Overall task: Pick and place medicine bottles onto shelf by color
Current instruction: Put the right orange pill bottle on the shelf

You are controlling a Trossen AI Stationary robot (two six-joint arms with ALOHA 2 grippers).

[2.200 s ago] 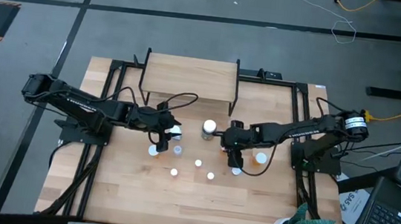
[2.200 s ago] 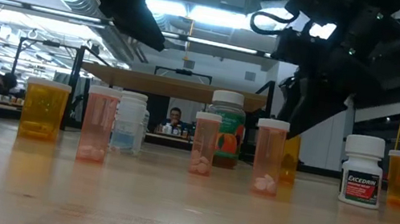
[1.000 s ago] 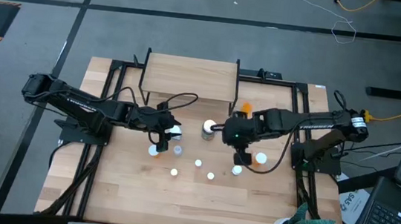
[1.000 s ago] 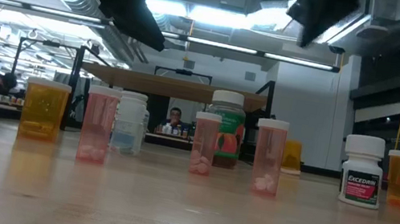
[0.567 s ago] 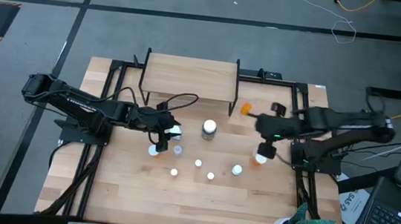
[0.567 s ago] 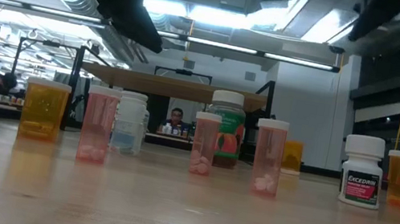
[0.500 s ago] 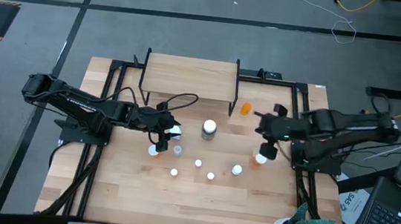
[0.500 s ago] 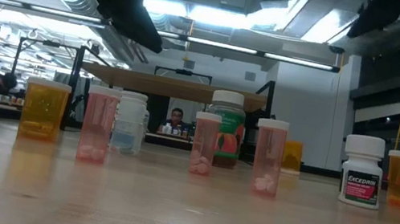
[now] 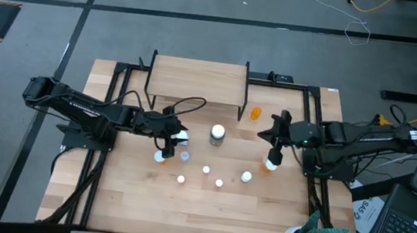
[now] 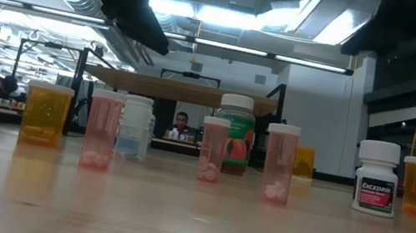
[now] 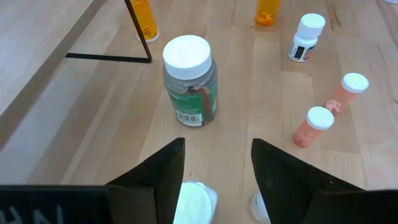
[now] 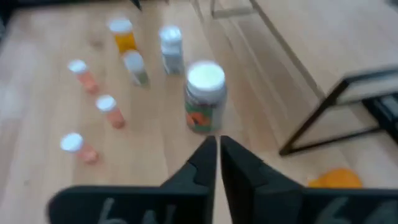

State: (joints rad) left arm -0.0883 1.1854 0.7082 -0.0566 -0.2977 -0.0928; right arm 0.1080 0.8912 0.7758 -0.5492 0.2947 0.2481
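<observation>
While left pincer waits open, right pincer closed, empty, withdrawn rightward from green bottle.

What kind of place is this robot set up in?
Probably a robotics lab or open workshop, not a pharmacy: a light wooden worktable on a grey floor, ceiling strip lights over a wide room, an open laptop beside the table, and a person seated far behind.
</observation>
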